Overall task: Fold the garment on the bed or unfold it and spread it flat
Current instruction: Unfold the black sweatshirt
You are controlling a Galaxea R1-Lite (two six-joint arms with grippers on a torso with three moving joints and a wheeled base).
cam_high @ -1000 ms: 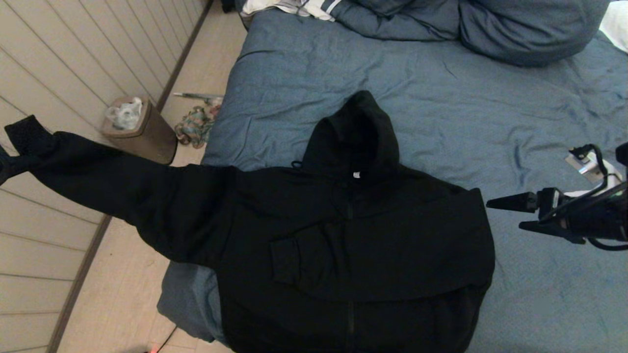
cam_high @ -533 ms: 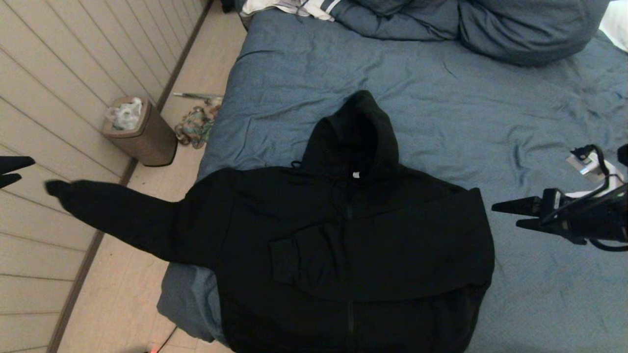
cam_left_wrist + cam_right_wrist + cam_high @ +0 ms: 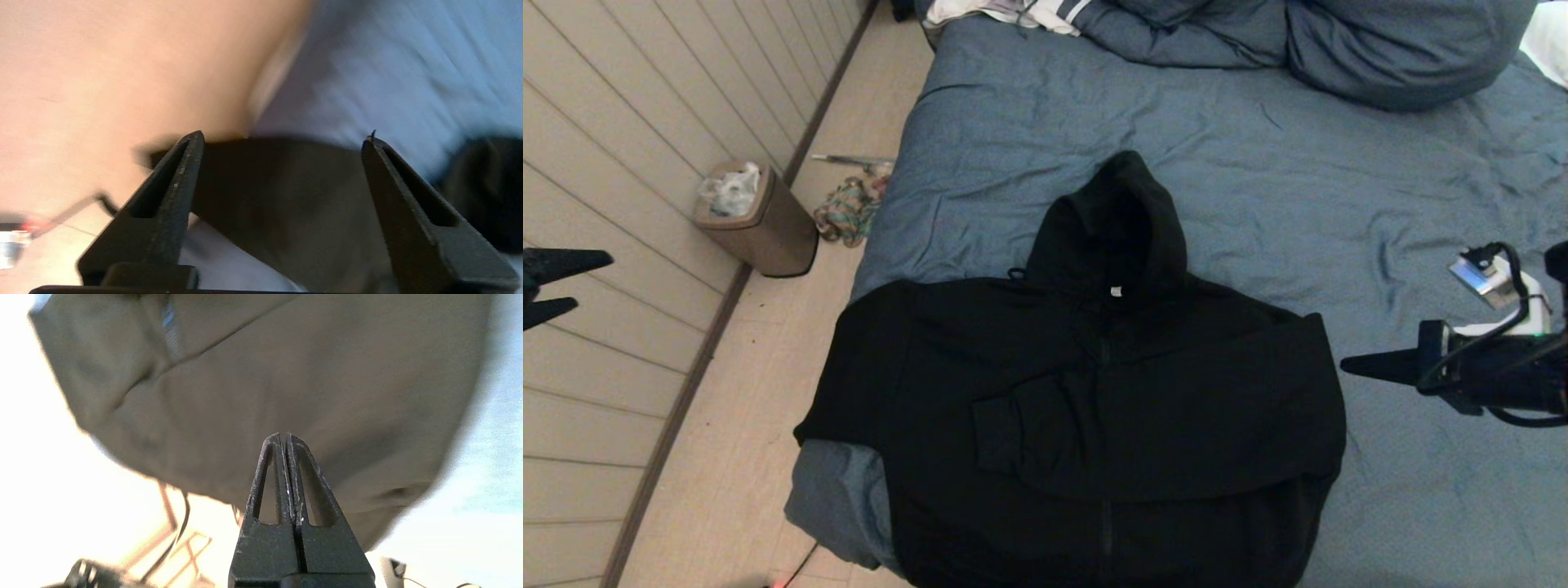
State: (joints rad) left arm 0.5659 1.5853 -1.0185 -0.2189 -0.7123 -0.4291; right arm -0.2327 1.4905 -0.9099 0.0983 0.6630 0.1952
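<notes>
Black hoodie (image 3: 1094, 408) lying on bed (image 3: 1258, 163) near-left corner; left gripper (image 3: 572, 282) hanging wide open over floor, right gripper (image 3: 1347, 365) hovering pinched closed, empty, right of hoodie

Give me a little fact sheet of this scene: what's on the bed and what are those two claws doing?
garment: black zip-front hooded sweatshirt, lying front-up, one sleeve folded across its chest
bed: slate-blue wrinkled duvet, sweatshirt near its edge
left gripper: open, empty, out over the floor
right gripper: shut, empty, beside the sweatshirt
floor: brown bin, multicoloured rag
</notes>
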